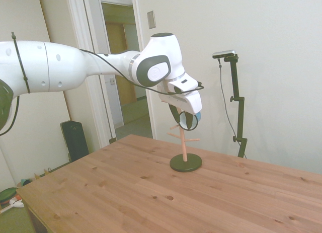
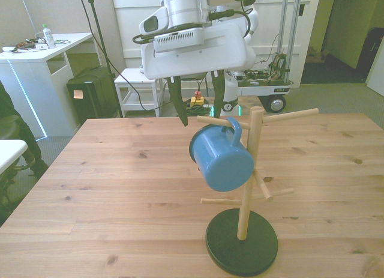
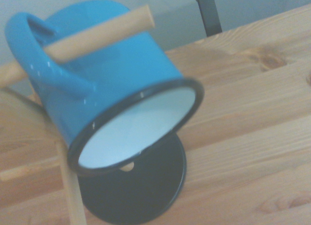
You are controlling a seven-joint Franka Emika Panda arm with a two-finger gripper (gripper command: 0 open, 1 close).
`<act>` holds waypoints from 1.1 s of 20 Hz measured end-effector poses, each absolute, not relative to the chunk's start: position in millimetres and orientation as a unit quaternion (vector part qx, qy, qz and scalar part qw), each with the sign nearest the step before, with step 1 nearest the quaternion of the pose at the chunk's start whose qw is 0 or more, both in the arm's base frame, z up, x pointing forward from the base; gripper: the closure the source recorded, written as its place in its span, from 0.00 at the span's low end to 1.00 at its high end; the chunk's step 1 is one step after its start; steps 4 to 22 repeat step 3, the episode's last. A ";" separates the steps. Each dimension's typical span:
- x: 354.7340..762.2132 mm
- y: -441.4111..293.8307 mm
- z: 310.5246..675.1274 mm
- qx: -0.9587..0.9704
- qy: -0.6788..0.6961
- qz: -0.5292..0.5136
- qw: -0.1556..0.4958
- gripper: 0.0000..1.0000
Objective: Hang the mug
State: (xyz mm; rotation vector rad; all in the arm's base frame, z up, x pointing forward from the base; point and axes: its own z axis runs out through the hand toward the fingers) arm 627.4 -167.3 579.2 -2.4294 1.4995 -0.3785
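- The wooden table (image 2: 108, 188) spreads out below the fingers, bare pine boards with knots in all three views.
- The white Franka arm (image 1: 75, 67) runs level above the table in the side view and bends down at the wrist just above the peg stand.
- The gripper (image 2: 198, 113) hangs over the stand's top; its two dark fingers (image 2: 175, 104) stand apart with open air between them and clamp nothing.
- The wooden peg stand (image 2: 251, 170) rises just beside the fingers, toward the front view's right, from a dark round base (image 2: 242, 245) on the table. Pegs stick out from its post at several heights.
- The blue mug (image 2: 221, 158) hangs right under the fingertips, not touching them as far as the front view shows. Its handle (image 2: 234, 129) is looped over an upper peg (image 2: 210, 120) that passes just below the fingertips and sticks out toward the front view's left.
- The mug tilts on that peg, its mouth turned down and away from the front camera. In the wrist view the dark rim (image 3: 141, 96) rings a pale, whitish inside, and the peg end pokes through the handle (image 3: 53, 64).
- In the side view only a sliver of blue (image 1: 197, 117) shows behind the fingers.
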 end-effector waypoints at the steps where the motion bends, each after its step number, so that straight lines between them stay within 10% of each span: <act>1: 618.1 -167.3 573.6 -0.840 0.513 -0.123 0.131 0.00; 22: 597.2 -169.3 563.0 -0.846 0.503 -0.115 0.132 0.00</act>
